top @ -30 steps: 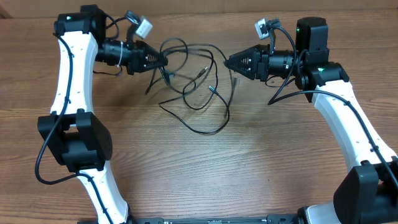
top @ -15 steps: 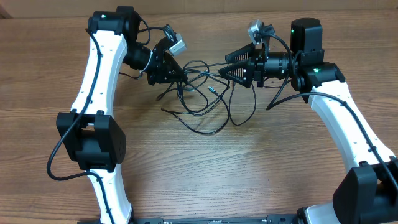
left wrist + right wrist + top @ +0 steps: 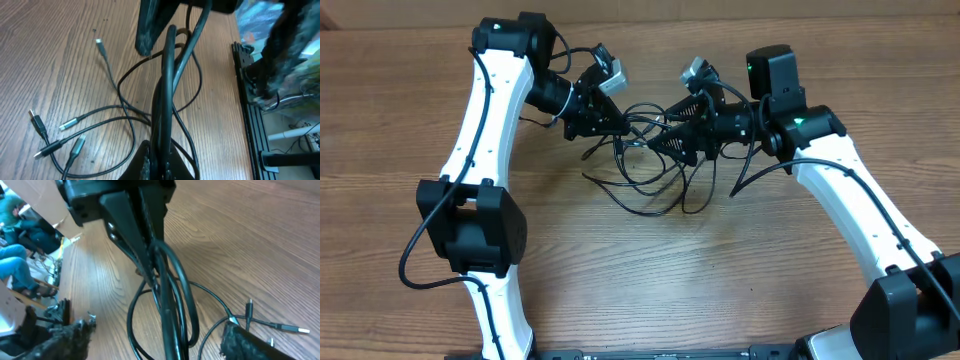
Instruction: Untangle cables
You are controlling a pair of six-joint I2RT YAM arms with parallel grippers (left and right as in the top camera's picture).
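Note:
The cables (image 3: 655,200) are thin black cords lying in loose overlapping loops at the middle of the wooden table. My left gripper (image 3: 611,122) is shut on a bunch of strands, which rise from its tips (image 3: 162,152) toward the right gripper's finger (image 3: 150,27). Several plug ends (image 3: 75,121) lie flat on the wood to the left. My right gripper (image 3: 662,141) is open right beside the left one. Its fingers (image 3: 250,345) stand wide apart with the slack cables (image 3: 170,305) running between them, untouched by the pads.
Both white arms lean in over the table's far half, their tips almost meeting. A black rail (image 3: 670,353) runs along the front edge. Bare wood (image 3: 720,280) lies in front of the loops. Seated people (image 3: 15,255) show beyond the table's edge.
The grippers have come together from about a hand's width apart. The left one carried its strands rightward; the right one moved left and opened wide around the strands.

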